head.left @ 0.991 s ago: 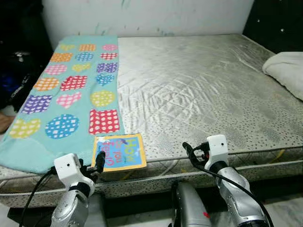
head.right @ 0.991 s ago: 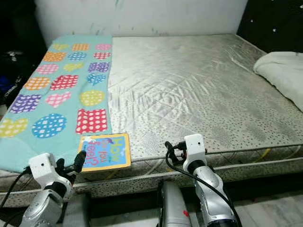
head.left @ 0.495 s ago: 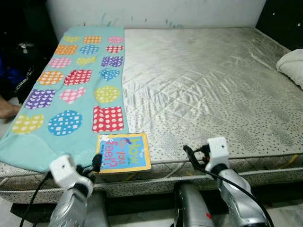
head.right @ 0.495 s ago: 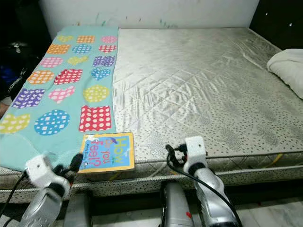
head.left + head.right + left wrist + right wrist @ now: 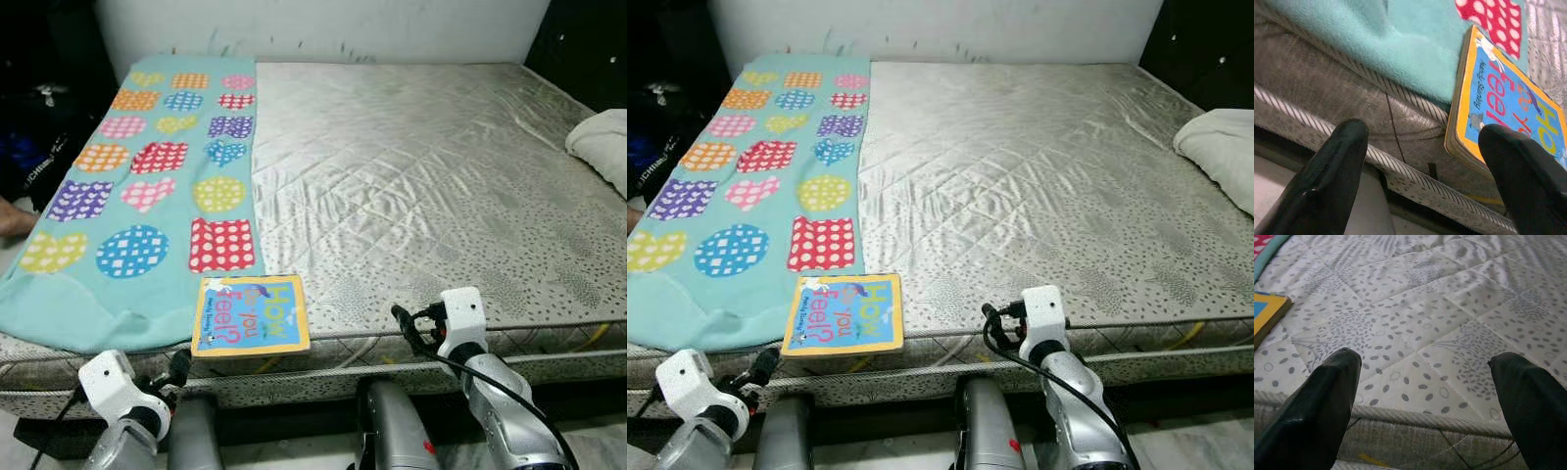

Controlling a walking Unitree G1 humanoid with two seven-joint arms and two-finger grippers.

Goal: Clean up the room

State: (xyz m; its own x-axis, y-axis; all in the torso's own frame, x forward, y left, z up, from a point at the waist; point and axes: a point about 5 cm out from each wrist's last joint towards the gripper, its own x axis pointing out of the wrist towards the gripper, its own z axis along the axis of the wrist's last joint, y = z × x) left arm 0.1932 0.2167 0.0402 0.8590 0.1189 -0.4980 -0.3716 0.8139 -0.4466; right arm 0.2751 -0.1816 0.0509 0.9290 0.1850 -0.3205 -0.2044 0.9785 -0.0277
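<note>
Children's board book [image 5: 251, 315] flat at bed's [image 5: 421, 186] front edge, partly on the teal patterned blanket [image 5: 147, 186], left gripper [image 5: 1420, 161] just below with jaws open and empty, right gripper [image 5: 1425, 396] likewise open beside, possibly a pillow [image 5: 602, 147] far right.

You've got loads of bare mattress [image 5: 421, 186] ahead to pass over; only the book [image 5: 249, 314] at the near edge, the teal blanket [image 5: 147, 196] leftward, and a white pillow [image 5: 602, 147] far right block anything
</note>
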